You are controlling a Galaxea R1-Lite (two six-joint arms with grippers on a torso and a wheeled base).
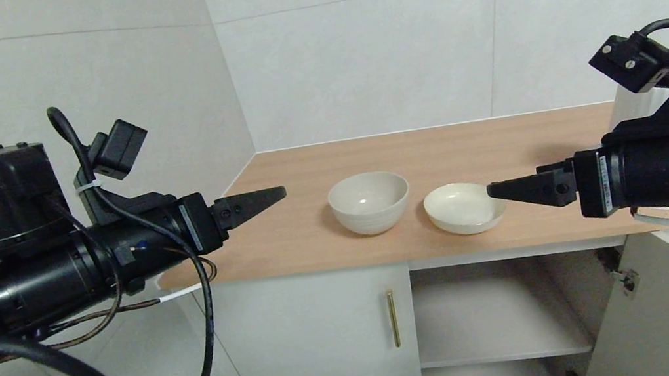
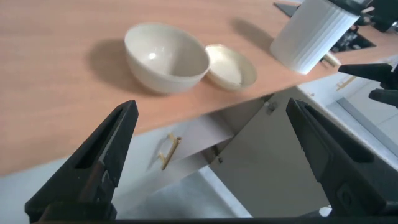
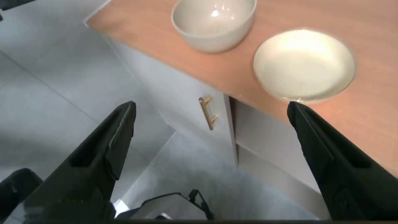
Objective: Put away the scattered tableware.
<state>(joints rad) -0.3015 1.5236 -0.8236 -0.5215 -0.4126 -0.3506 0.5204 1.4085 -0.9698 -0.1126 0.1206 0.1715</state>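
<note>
Where the bowl [image 1: 369,202] stands: on the table [image 1: 447,144], near the front edge, upright, mouth up.
Dish [image 1: 465,207]: on the table just right of the bowl, with a narrow gap between them, also near the front edge.
Left hand [image 1: 269,196]: in the air to the left of the bowl, level, pointing toward it; fingers [image 2: 106,155] spread wide, holding nothing.
Right hand [image 1: 500,189]: in the air at the right of the dish, level, tip close to the dish rim as seen from the head; fingers [image 3: 106,149] spread wide, holding nothing.
Container [image 2: 311,31]: white, ribbed, upright on the table, right of the dish.
Cabinet: under the table; left door [image 1: 332,347] shut, with a brass handle [image 1: 393,318]; right door [image 1: 658,312] swung open, a shelf [image 1: 499,356] visible inside.
</note>
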